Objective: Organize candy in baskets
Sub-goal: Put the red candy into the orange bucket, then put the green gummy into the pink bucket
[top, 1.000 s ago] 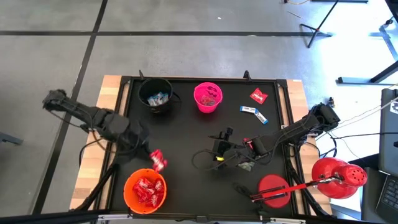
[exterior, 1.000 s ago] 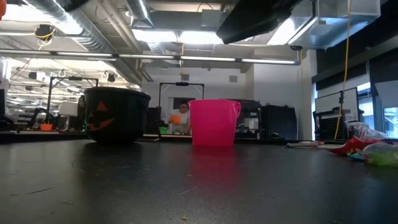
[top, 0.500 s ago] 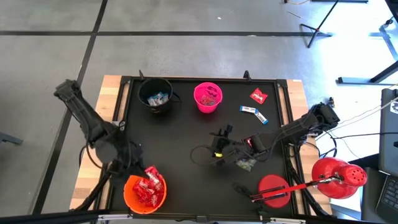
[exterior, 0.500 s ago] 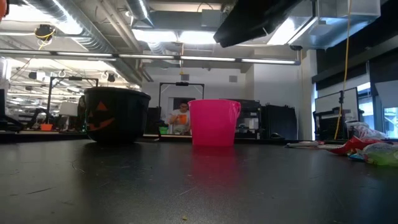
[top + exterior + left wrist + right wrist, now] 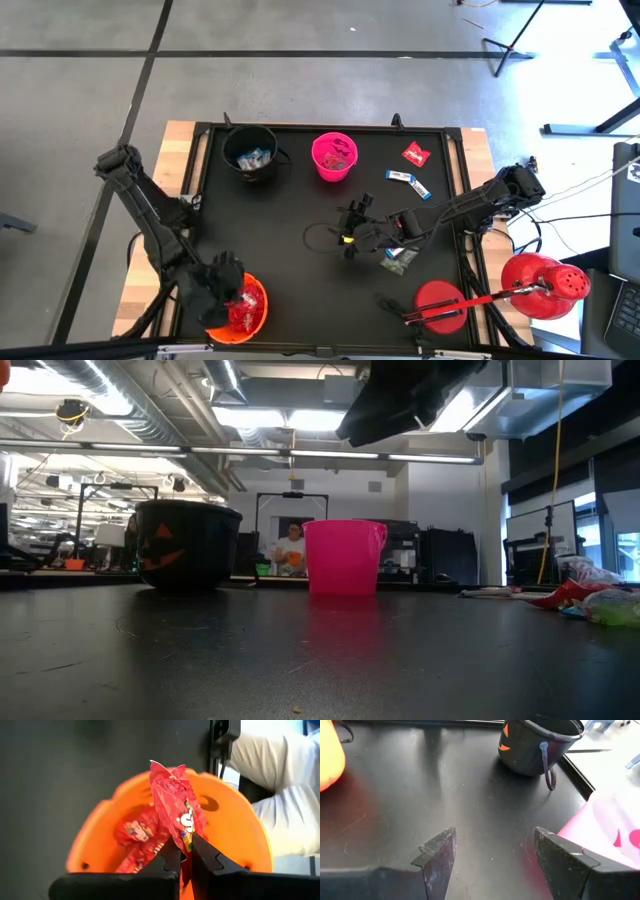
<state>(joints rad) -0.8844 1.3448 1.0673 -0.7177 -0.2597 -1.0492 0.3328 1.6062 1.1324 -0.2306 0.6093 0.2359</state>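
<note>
My left gripper (image 5: 228, 296) hangs over the orange bucket (image 5: 246, 308) at the table's near left, shut on a red shiny candy packet (image 5: 174, 802). More red packets (image 5: 136, 831) lie inside that bucket (image 5: 240, 822). My right gripper (image 5: 350, 236) stands open above the table's middle, nothing between its fingers (image 5: 492, 855). The black bucket (image 5: 250, 153) and the pink bucket (image 5: 334, 156) stand on their bases at the far side. Loose on the right lie a red packet (image 5: 416, 154), a blue-and-white bar (image 5: 408, 182) and a greenish wrapper (image 5: 398, 261). My left gripper pinches the red packet's lower end (image 5: 184, 844) between its two fingertips. The fingers slant down from above the bucket. The packet stands out beyond the fingertips, crumpled and lifted clear, over the bucket's opening.
A red domed object (image 5: 545, 283) and a red round piece (image 5: 437, 305) sit at the near right corner. The raised table border (image 5: 200, 128) frames the black mat. In the low view a person (image 5: 291, 550) is far behind the buckets.
My left gripper has swung toward the table's near edge with the red packet, from beside the orange bucket to over its opening, tipping further down. It has stayed shut on the packet. My right gripper has drifted slightly toward the table's left, still open.
</note>
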